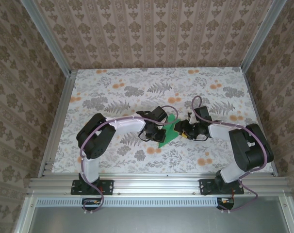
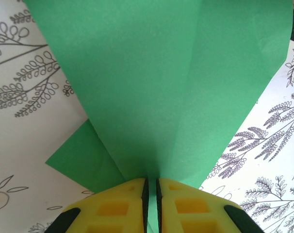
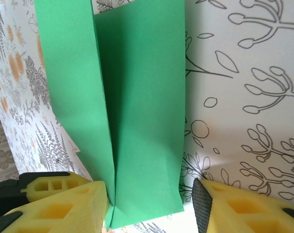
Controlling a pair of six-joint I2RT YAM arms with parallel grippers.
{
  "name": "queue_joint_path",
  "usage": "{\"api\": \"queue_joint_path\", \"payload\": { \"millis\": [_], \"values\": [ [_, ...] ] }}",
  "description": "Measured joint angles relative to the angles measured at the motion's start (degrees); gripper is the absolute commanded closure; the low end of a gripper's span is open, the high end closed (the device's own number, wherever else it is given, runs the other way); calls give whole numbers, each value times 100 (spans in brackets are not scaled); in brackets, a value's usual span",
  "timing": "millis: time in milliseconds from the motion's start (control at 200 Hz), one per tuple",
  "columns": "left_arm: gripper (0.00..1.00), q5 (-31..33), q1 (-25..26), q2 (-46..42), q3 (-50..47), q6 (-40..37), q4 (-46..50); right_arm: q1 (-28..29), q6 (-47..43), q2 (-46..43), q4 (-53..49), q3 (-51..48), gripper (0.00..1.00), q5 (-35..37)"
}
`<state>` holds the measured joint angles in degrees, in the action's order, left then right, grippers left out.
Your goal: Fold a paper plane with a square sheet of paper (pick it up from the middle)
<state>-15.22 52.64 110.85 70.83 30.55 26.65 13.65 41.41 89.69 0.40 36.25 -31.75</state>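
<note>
The green sheet of paper [image 1: 169, 130] lies at the table's middle between both grippers, folded into a creased, pointed shape. In the left wrist view the paper [image 2: 176, 87] fans out wide from my left gripper [image 2: 152, 182], whose yellow fingers are shut on its narrow end along the centre crease. In the right wrist view a long folded strip of the paper [image 3: 137, 121] runs between the fingers of my right gripper [image 3: 149, 194]. That gripper is open: its left finger [image 3: 64, 204] sits against the paper's fold and its right finger [image 3: 234, 204] stands apart from the edge.
The floral tablecloth [image 1: 113, 92] covers the table, ringed by an aluminium frame [image 1: 152, 183] and patterned walls. My left gripper [image 1: 156, 128] and right gripper [image 1: 185, 130] face each other closely over the paper.
</note>
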Motion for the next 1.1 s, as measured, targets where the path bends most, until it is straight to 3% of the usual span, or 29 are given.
{"api": "queue_joint_path", "payload": {
  "millis": [355,1100],
  "values": [
    [84,-155,-28,-26,-81,125,-107,0,76,61,72,-48,58,-44],
    [83,-820,-251,-289,-811,614,-1071,39,74,155,212,-61,53,-240]
  ]
}}
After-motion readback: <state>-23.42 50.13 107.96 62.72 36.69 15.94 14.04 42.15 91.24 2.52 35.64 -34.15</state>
